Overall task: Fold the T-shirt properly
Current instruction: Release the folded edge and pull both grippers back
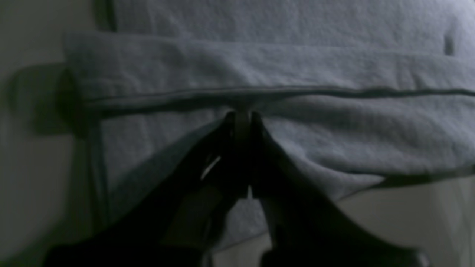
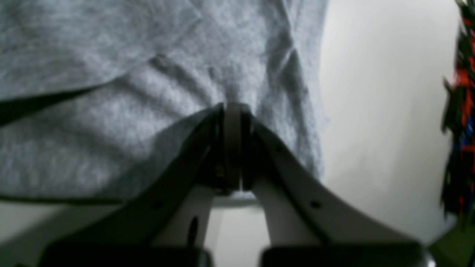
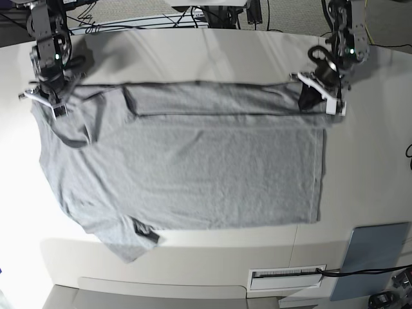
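The light grey T-shirt lies spread plain side up on the white table, its far long edge folded over into a band. My left gripper is at the shirt's far right corner, shut on the T-shirt's edge. My right gripper is at the far left corner by the sleeve, shut on a pinch of the T-shirt. The lower left sleeve hangs toward the table's front edge. No lettering shows.
A grey pad lies at the table's front right. A white slot panel sits on the front edge. Cables run behind the table. A colourful object shows at the right wrist view's right edge.
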{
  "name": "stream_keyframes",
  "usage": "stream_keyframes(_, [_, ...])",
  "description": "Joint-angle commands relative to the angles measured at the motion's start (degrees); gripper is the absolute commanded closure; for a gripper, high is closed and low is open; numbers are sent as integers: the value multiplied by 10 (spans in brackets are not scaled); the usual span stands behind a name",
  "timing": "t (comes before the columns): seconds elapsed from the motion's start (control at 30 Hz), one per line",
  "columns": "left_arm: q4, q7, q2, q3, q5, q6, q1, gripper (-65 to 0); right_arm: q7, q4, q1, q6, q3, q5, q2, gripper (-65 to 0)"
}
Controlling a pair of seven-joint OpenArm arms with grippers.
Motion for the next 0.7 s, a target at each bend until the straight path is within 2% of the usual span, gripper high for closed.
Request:
stream_keyframes(0.0, [-12, 103, -4, 3, 61, 16, 35, 0, -49, -5, -24, 17, 7, 12, 7, 0])
stream_keyframes(0.17, [-7, 89, -4, 3, 80, -22, 91, 0, -35, 13, -93, 18, 44, 12, 7, 0])
stream_keyframes(0.43, [-1, 64, -4, -2, 81, -23, 168, 0, -28, 86, -194, 17, 81, -9, 5, 0])
stream_keyframes(0.67, [20, 57, -4, -39, 81, -27, 211, 0, -31, 122, -229, 16, 87, -11, 5, 0])
